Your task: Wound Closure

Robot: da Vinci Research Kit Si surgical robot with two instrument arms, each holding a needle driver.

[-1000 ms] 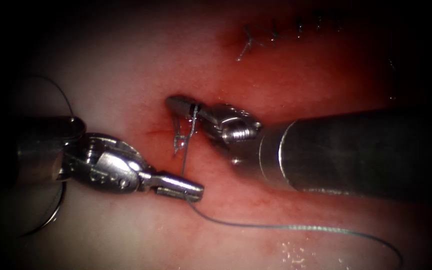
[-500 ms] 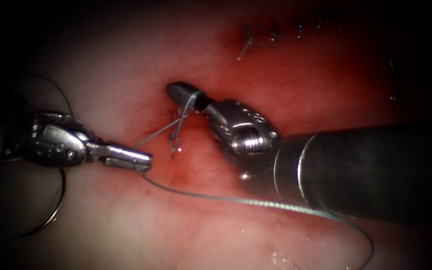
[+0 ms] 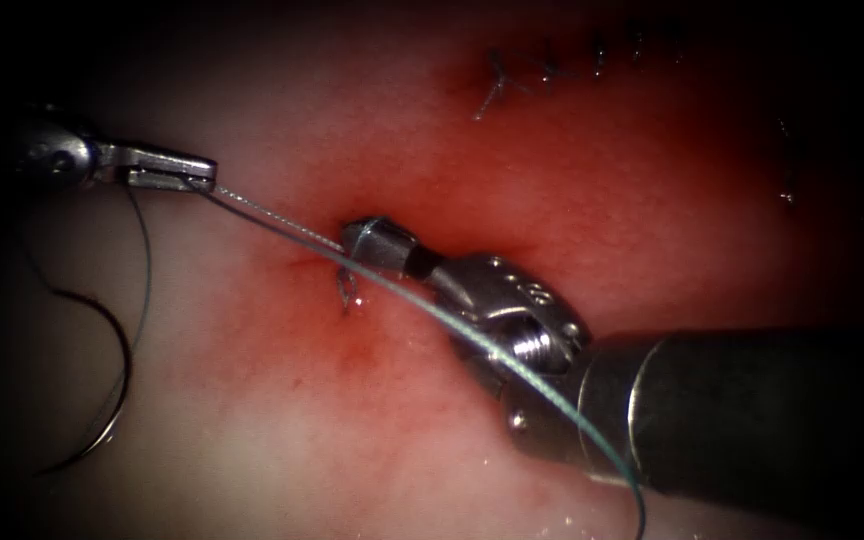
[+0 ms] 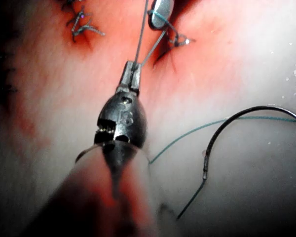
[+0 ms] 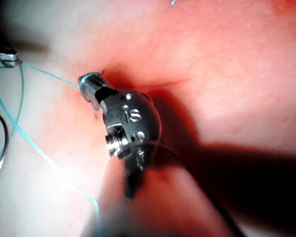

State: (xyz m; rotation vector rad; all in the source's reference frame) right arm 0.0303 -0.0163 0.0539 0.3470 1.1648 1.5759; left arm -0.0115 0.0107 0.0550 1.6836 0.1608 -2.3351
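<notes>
- The tissue (image 3: 252,440) is the largest thing before us, pale at the edges and stained with red fluid (image 3: 592,170) around the cut (image 3: 317,262); at one o'clock a row of finished stitches (image 3: 552,72) is already in place.
- The right tool (image 3: 372,240) reaches in from four o'clock, its tip just at the cut. Its jaws are together, and thread is wrapped around them near the tip; what they clamp inside we cannot tell.
- The left tool (image 3: 177,172) has moved from seven o'clock of the cut up to ten o'clock over the last second. Its jaws are clamped on the thread (image 3: 282,232).
- That thread runs taut from the left tool to the right tool's tip; a second strand runs from the left tool over the right tool toward five o'clock.
- The needle (image 3: 117,370) lies free on the tissue at eight o'clock, left of the cut, held by neither tool and not in the tissue.
- A short thread end (image 3: 347,290) stands at the cut.
- We judge a knot is being formed: the loop is still wrapped around the right tool's jaws. Seating it would call for steady, opposed pull without tearing the tissue.
</notes>
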